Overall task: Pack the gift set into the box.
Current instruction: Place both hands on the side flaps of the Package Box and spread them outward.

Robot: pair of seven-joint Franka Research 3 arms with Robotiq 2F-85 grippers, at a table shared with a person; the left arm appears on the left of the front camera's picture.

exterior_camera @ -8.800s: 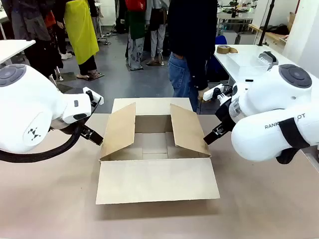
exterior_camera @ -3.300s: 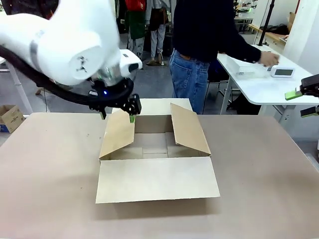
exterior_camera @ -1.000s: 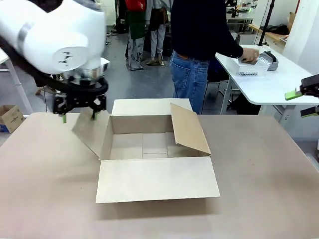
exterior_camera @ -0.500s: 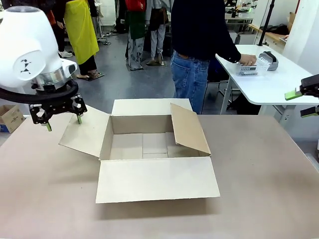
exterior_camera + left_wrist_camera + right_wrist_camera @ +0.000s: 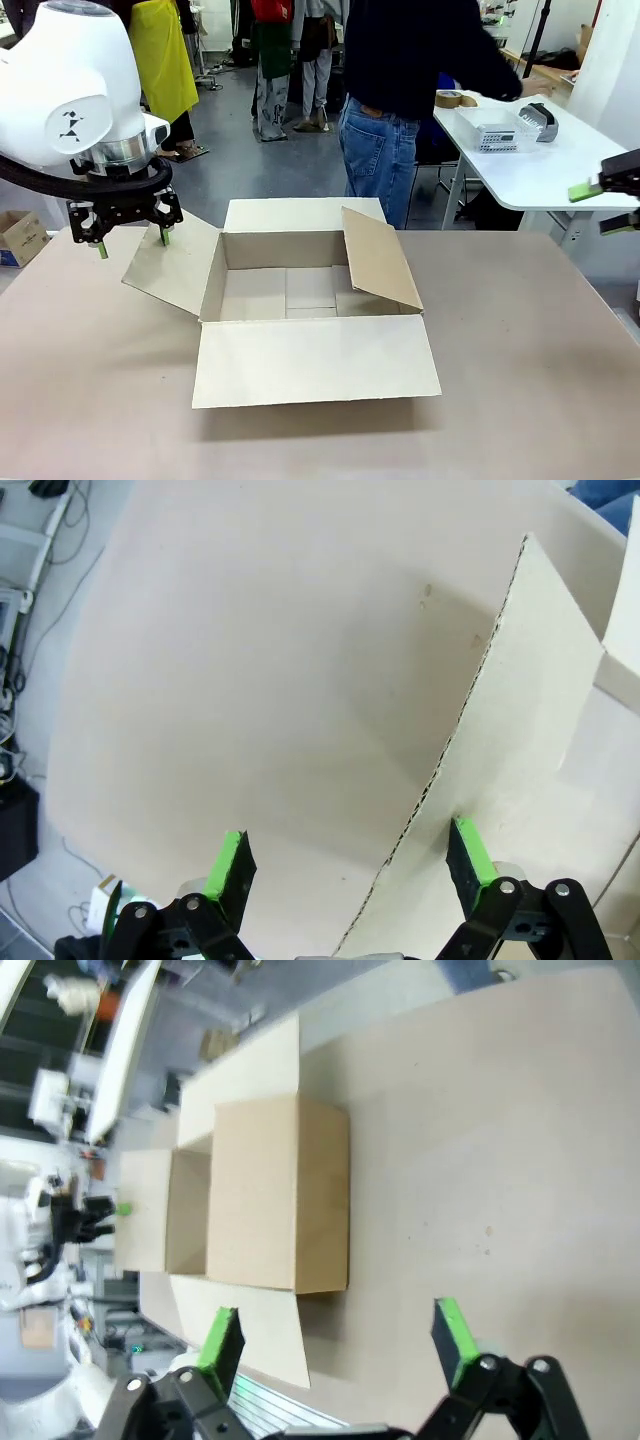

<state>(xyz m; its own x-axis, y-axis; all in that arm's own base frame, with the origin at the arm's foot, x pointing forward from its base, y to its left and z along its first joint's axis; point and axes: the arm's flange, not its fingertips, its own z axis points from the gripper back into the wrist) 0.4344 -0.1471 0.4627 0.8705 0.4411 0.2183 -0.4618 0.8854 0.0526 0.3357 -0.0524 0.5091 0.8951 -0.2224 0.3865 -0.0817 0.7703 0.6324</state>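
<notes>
over the left flap (image 5: 172,265): my left gripper (image 5: 133,240), fingers spread
right gripper (image 5: 335,1335): spread too
risk: drifting inward, i could buckle the cardboard

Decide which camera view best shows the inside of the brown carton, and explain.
The front view: it looks down past the spread flaps to the floor of the carton. The right wrist view mostly shows an outer side and flaps; the left wrist view catches one flap and a cropped corner.
</notes>
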